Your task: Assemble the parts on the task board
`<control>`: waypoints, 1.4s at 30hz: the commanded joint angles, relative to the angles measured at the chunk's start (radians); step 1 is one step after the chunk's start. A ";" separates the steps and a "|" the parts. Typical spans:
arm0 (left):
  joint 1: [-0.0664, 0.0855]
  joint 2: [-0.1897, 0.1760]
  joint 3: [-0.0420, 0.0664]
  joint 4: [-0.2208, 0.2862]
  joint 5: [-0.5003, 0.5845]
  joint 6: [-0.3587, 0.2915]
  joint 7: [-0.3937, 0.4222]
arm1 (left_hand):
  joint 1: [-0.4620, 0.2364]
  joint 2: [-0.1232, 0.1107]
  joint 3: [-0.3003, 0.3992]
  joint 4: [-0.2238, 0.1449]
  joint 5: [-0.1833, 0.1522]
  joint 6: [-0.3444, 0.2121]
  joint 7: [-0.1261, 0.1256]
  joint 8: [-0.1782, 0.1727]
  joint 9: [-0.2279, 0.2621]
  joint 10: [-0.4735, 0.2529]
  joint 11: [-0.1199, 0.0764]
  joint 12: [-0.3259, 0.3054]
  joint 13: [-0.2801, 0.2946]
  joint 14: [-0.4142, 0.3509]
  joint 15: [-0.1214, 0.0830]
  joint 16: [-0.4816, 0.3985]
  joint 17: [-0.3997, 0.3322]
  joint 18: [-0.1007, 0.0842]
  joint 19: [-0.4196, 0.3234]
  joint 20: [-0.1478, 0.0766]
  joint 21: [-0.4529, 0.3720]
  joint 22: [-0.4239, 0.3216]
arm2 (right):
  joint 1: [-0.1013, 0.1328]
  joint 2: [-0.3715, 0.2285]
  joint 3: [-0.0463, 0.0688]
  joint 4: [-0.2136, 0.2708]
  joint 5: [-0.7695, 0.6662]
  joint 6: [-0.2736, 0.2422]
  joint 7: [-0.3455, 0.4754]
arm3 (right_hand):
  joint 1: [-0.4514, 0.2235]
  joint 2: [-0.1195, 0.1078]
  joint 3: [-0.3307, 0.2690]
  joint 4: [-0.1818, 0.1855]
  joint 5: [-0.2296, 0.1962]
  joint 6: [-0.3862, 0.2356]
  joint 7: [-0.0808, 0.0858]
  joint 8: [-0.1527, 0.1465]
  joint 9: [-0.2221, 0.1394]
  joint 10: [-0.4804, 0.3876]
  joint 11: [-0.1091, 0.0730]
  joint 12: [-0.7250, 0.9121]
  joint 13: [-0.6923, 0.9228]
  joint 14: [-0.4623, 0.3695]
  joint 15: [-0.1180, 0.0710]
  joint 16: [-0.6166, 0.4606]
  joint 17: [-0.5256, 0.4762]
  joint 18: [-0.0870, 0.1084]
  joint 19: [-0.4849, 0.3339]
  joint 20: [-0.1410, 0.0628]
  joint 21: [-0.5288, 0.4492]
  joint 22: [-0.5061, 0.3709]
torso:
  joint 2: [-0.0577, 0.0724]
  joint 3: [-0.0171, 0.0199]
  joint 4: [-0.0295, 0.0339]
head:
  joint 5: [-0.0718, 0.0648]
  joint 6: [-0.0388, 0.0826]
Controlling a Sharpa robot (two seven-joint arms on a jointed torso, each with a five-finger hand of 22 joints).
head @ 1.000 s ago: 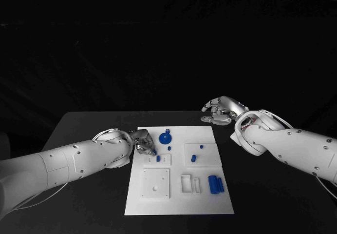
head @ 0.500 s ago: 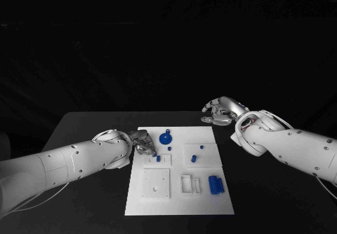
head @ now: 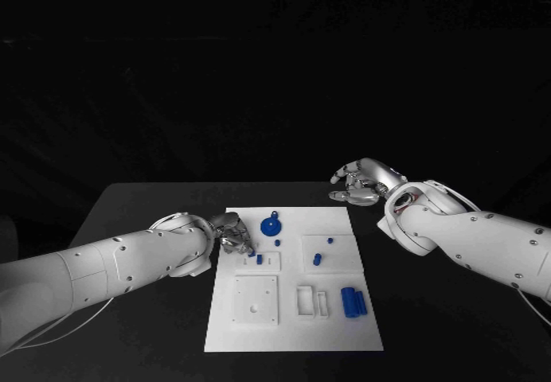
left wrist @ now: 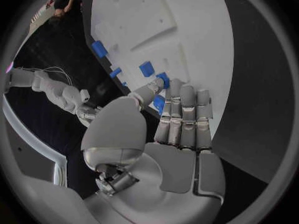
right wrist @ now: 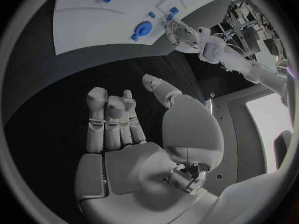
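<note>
The white task board (head: 293, 318) lies mid-table. My left hand (head: 233, 235) hovers over the board's left edge and pinches a small blue part (head: 252, 251) between thumb and fingertip, just above a small white block with a blue peg (head: 259, 259). The left wrist view shows this pinched part (left wrist: 163, 78) at the fingertips (left wrist: 174, 87). A round blue part (head: 271, 225) sits at the board's back. Two blue cylinders (head: 353, 302) lie at the front right. My right hand (head: 363, 181) hangs beyond the board's back right corner, fingers loosely apart, holding nothing.
Two more blue pegs (head: 317, 258) (head: 329, 239) stand on a raised square at the board's right. A square white plate (head: 255, 299) and a small frame (head: 306, 301) lie toward the front. Bare black table (head: 150, 215) surrounds the board.
My left hand has kept the pinched blue part in place by the small block. The right hand has not moved.
</note>
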 commanded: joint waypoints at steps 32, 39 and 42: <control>0.000 -0.098 0.030 0.117 0.230 -0.026 -0.033 | -0.086 -0.011 0.022 -0.037 0.052 0.090 -0.040 0.057 0.048 0.093 -0.054 0.094 0.031 0.052 -0.064 0.114 0.034 -0.013 0.066 -0.114 0.057 0.023 | -0.001 -0.004 0.000 0.011 -0.014 0.014 0.008 | 0.006 0.007 0.003 -0.006 -0.005 0.001 0.005 0.003 -0.001 -0.007 0.002 0.006 -0.003 0.000 -0.001 -0.003 0.002 0.068 -0.003 -0.007 -0.005 0.017 | 0.000 -0.0003 0.0005 | 0.011 0.005; 0.000 -0.105 0.030 0.112 0.230 -0.036 -0.030 | -0.085 -0.010 0.024 -0.038 0.050 0.090 -0.041 0.057 0.049 0.093 -0.055 0.096 0.031 0.052 -0.065 0.116 0.034 -0.012 0.067 -0.116 0.059 0.023 | -0.001 -0.004 0.000 0.012 -0.016 0.015 0.008 | 0.007 0.007 0.003 -0.007 -0.005 0.001 0.005 0.003 -0.001 -0.007 0.002 0.006 -0.003 0.000 -0.001 -0.003 0.002 0.068 -0.003 -0.007 -0.005 0.017 | 0.000 -0.0007 -0.0001 | 0.012 0.005; 0.000 -0.112 0.030 0.111 0.230 -0.051 -0.023 | -0.085 -0.011 0.024 -0.039 0.050 0.090 -0.041 0.057 0.050 0.093 -0.055 0.096 0.031 0.052 -0.066 0.116 0.034 -0.012 0.067 -0.116 0.060 0.023 | -0.001 -0.005 0.000 0.013 -0.018 0.015 0.008 | 0.007 0.007 0.003 -0.007 -0.005 0.001 0.004 0.003 -0.001 -0.007 0.002 0.007 -0.003 0.000 -0.001 -0.003 0.002 0.068 -0.003 -0.007 -0.005 0.017 | 0.000 -0.0005 -0.0001 | 0.011 0.005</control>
